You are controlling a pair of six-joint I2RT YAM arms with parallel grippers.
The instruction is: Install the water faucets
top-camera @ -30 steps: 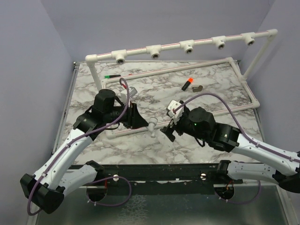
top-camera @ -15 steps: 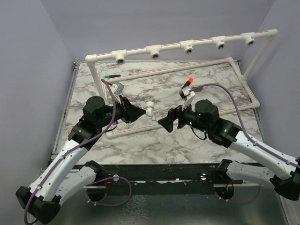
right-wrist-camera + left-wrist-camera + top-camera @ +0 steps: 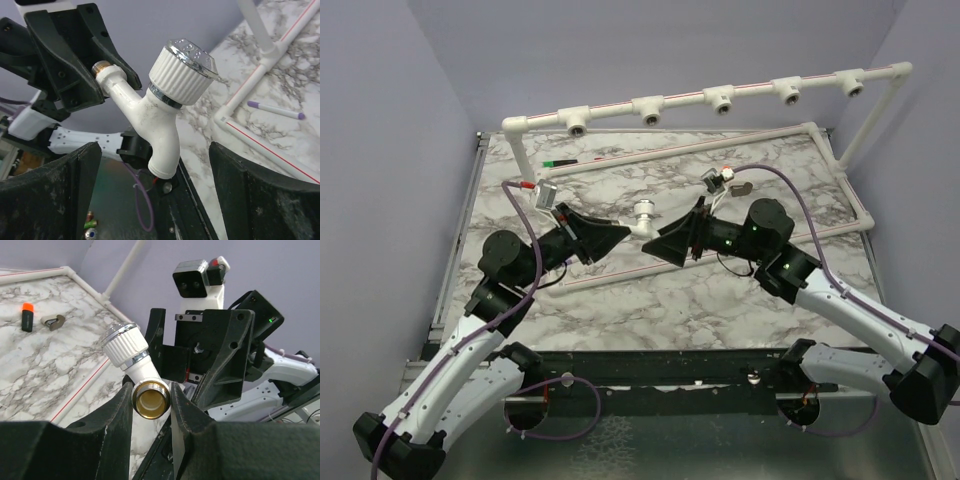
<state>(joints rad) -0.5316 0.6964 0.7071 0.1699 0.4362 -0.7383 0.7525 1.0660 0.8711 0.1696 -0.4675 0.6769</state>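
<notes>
The water faucet (image 3: 642,214) has a white body, a ribbed knob with a chrome cap and a brass threaded stem. It is held in the air over the table's middle. My left gripper (image 3: 622,231) is shut on the brass stem (image 3: 151,399), with the knob (image 3: 123,343) pointing away from it. My right gripper (image 3: 660,240) faces it, and its jaws stand wide open on either side of the faucet's spout (image 3: 163,145) without touching it. The left gripper's fingers (image 3: 80,65) show behind the stem in the right wrist view.
A white pipe rack (image 3: 720,100) with several tee sockets stands along the back, and its frame pipes (image 3: 840,170) lie on the marble table. A black stick with an orange tip (image 3: 27,317), a small grey piece (image 3: 52,321), a green-tipped marker (image 3: 558,162) and a purple pen (image 3: 275,109) lie on the table.
Both grippers have risen and swung toward the back with the faucet between them. The faucet has gone higher and farther back.
</notes>
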